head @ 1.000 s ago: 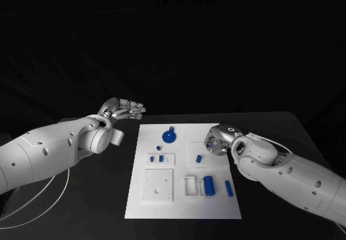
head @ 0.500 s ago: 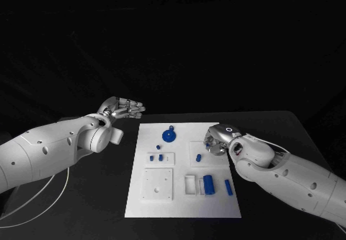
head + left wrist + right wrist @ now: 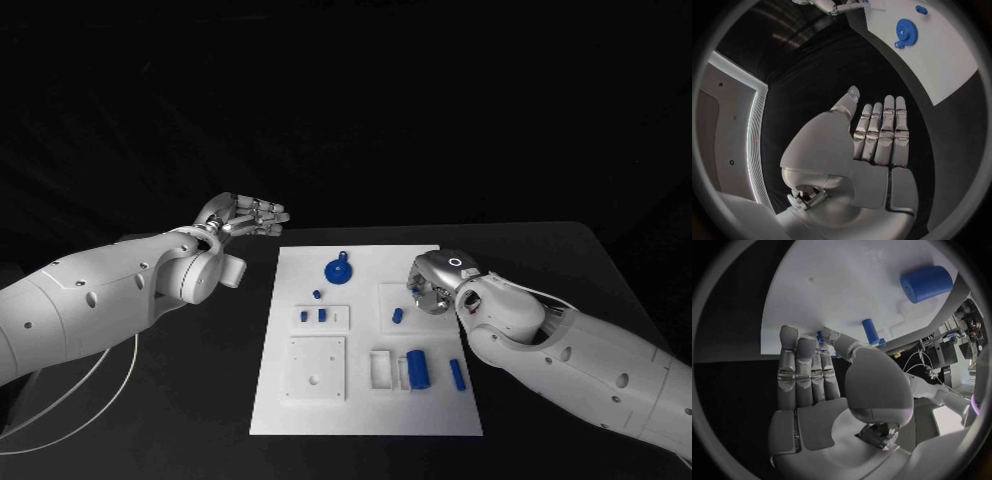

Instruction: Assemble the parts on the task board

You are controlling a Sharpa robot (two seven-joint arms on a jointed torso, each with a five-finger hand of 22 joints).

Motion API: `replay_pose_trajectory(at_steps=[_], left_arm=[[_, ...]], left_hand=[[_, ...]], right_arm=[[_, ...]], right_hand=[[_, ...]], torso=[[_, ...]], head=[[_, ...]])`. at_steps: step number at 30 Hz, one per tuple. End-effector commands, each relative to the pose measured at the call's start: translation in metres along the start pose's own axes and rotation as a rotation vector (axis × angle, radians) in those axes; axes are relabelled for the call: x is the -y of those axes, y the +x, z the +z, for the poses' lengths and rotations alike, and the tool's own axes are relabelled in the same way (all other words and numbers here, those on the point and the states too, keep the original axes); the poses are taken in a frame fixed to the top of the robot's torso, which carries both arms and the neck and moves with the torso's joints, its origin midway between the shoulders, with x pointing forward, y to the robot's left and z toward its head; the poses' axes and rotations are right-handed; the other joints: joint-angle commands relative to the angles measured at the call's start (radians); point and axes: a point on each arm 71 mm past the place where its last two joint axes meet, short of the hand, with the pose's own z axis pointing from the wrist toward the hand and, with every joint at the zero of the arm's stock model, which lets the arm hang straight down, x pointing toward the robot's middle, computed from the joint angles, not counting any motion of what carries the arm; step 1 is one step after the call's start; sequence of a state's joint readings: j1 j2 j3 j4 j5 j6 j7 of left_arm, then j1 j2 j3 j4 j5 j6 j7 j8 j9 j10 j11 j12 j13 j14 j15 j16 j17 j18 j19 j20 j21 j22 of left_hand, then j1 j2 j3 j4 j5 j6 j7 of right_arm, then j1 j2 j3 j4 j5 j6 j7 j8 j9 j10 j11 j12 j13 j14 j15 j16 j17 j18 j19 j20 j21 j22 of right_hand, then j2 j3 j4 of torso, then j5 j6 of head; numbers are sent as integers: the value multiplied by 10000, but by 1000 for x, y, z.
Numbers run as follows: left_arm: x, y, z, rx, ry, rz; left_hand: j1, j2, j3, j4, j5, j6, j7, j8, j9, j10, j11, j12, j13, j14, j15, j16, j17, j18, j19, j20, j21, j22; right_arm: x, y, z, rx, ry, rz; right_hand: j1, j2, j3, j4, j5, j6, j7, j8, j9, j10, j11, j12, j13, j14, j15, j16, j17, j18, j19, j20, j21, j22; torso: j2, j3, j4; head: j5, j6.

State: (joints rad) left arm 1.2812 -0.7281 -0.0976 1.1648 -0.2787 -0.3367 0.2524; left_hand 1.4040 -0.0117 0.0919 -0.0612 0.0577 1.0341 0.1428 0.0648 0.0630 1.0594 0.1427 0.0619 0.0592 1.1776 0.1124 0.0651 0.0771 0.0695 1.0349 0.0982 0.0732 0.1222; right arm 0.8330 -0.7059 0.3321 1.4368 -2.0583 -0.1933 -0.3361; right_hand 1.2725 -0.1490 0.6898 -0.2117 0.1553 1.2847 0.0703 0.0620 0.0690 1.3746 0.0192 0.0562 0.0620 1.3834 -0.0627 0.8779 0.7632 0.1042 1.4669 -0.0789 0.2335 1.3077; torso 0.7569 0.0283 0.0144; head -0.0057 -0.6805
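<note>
The black counter [image 3: 173,400] carried the white task board [image 3: 433,420] at its middle, long side running away from the robot. On the board lay the blue parts: a gear-like disc [image 3: 336,272] toward the far end, a stout cylinder [image 3: 417,369] near a white rectangular frame [image 3: 381,369] at the near right, a slim rod [image 3: 457,375] beside that cylinder, two small pegs [image 3: 312,316] in a left-hand fixture, and a short peg [image 3: 397,316] on a raised square plate at mid-right. The left hand [image 3: 248,217] hung off the board's far left corner, over bare counter, fingers straight, side by side and holding nothing; the wrist view showed the disc well ahead of its fingertips. The right hand [image 3: 436,283] hovered at the board's right edge, just beside the short peg, and was plainly the nearer of the two to it. In the right wrist view its fingers [image 3: 797,371] and thumb pinched a small blue part between their tips, separate from that short peg [image 3: 871,331], which lay just past the fingertips with its long axis roughly in line with the fingers. I judged the small part already in the right hand the likely next to be moved.
</note>
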Motion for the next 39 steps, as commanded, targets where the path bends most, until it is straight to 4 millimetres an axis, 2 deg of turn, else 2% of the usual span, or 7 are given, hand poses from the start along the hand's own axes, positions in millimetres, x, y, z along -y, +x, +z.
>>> replay_pose_trajectory(at_steps=[1, 3, 7, 20, 23, 30, 39], left_arm=[[2, 1, 1, 51, 58, 58], [2, 1, 2, 51, 43, 61], [2, 2, 2, 40, 38, 77], [1, -1, 4, 139, -1, 141], [1, -1, 5, 158, -8, 152], [1, 0, 6, 164, 7, 168], [2, 5, 12, 191, 124, 235]], left_hand=[[35, 59, 15, -50, 9, 57, 12, -26, -7, 14, 13, -18, -12, 62, 15, -22, 12, -208, 86, 9, 33, -13], [36, 67, 20, -49, 14, 51, 14, -28, -8, 15, 12, -17, -12, 71, 11, -20, 14, -206, 92, 6, 36, -16], [36, 67, 20, -49, 14, 51, 14, -28, -8, 15, 12, -17, -12, 71, 11, -20, 14, -206, 92, 6, 36, -16], [48, 71, 43, -58, 21, 62, 10, -25, -7, 4, 12, -18, -12, 81, 8, -22, 14, -210, 105, -1, 43, -49], [48, 71, 43, -58, 21, 62, 10, -25, -7, 4, 12, -18, -12, 81, 8, -22, 14, -210, 105, -1, 43, -49], [48, 71, 43, -58, 21, 62, 10, -25, -7, 4, 12, -18, -12, 81, 8, -22, 14, -210, 105, -1, 43, -49], [58, 69, 53, -61, 19, 65, 10, -25, -7, -6, 16, -17, -12, 74, 10, -24, 12, -211, 108, 1, 45, -88]], right_arm=[[-5, 16, -5, -598, 34, -243], [-6, 13, -5, -442, 6, -168], [-8, 5, -4, -158, -49, -37], [-12, -37, -1, 747, -273, 761], [-16, -47, -3, 1081, -458, 1061], [-33, -58, -10, 1705, -1138, 1996], [-63, -55, -22, 2630, -2166, 3439]], right_hand=[[-54, -77, 248, 13, -330, 85, 18, 19, 54, 112, -4, 65, 28, 79, -38, -80, 15, 182, 252, -107, 122, 211], [-22, -119, 422, 17, -664, 93, 13, 21, 91, 138, -8, 67, 30, 116, -44, -98, 32, 180, 263, -113, 345, 239], [8, -171, 537, 71, -821, 101, 11, 19, 130, 165, -19, 67, 31, 156, -47, -132, 64, 155, 263, -118, 784, 296], [27, -194, 505, 171, -811, 119, 2, 18, 157, 187, -27, 67, 31, 180, -57, -193, 115, 158, 222, -123, 1034, 305], [40, -193, 493, 191, -823, 127, -1, 22, 160, 186, -29, 67, 31, 187, -58, -200, 124, 167, 216, -124, 1041, 302], [62, -205, 468, 223, -786, 135, -4, 22, 161, 196, -34, 67, 29, 218, -66, -227, 135, 219, 228, -132, 1146, 316], [108, -227, 418, 260, -729, 153, -11, 23, 158, 213, -41, 67, 29, 287, -71, -291, 140, 299, 253, -116, 1229, 322]], torso=[[3, 3, 3], [1, 4, 9], [4, 8, 9], [-3, 12, -2], [-3, -2, -3], [-11, -10, -8], [-70, -59, 6]], head=[[28, 5], [32, 17], [28, 26], [86, 45], [101, 69], [300, 136], [811, 171]])
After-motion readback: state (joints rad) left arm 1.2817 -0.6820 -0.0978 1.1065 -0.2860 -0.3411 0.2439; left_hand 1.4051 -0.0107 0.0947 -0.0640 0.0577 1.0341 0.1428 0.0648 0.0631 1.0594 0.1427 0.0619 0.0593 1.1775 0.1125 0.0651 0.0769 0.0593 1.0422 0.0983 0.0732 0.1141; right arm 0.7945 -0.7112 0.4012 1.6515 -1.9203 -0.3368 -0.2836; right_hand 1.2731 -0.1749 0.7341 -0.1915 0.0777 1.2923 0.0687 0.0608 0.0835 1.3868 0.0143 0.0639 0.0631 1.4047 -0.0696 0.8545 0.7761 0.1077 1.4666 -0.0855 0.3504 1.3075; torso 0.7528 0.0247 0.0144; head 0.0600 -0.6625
